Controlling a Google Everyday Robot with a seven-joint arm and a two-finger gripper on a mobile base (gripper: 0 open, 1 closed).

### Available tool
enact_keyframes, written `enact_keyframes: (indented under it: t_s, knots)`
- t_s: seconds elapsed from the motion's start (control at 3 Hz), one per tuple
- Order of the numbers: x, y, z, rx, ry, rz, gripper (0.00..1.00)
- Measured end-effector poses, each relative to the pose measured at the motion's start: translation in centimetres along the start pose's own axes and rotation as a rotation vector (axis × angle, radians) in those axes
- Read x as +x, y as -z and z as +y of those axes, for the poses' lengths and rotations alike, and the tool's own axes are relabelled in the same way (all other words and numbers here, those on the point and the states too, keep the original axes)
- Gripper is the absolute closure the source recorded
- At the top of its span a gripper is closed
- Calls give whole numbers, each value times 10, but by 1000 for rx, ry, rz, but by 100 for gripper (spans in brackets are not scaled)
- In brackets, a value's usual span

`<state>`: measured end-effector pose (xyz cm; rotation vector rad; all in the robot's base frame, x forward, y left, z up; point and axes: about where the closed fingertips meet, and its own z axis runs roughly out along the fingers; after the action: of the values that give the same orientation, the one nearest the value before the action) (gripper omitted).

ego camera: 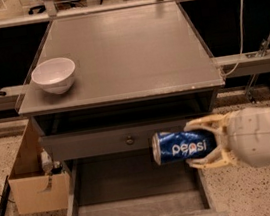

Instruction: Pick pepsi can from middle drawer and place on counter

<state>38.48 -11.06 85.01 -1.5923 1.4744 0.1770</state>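
Note:
The blue pepsi can [181, 146] lies on its side in the air, held over the right part of the open middle drawer [138, 200]. My gripper [203, 143] comes in from the right and is shut on the can, one cream finger above it and one below. The can sits at about the height of the closed drawer front with the round knob [129, 140]. The drawer's grey floor below is bare. The counter [121, 51] is the grey top above.
A white bowl [54, 75] stands on the counter's front left. A cardboard box [35, 183] sits on the floor left of the cabinet. A white cable [240, 18] hangs at the right by a metal rail.

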Motion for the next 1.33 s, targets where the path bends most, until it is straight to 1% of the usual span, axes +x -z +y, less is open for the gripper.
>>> enact_keyframes:
  t_s: [0.33,0.67,1.0,1.33]
  knots:
    - [-16,17,-9,24,-7,-34,100]
    - [-16,17,-9,24,-6,-34,100]
    - [-26,17,-12,25,23,-34,100]
    - [-27,17,-12,25,27,-34,100]
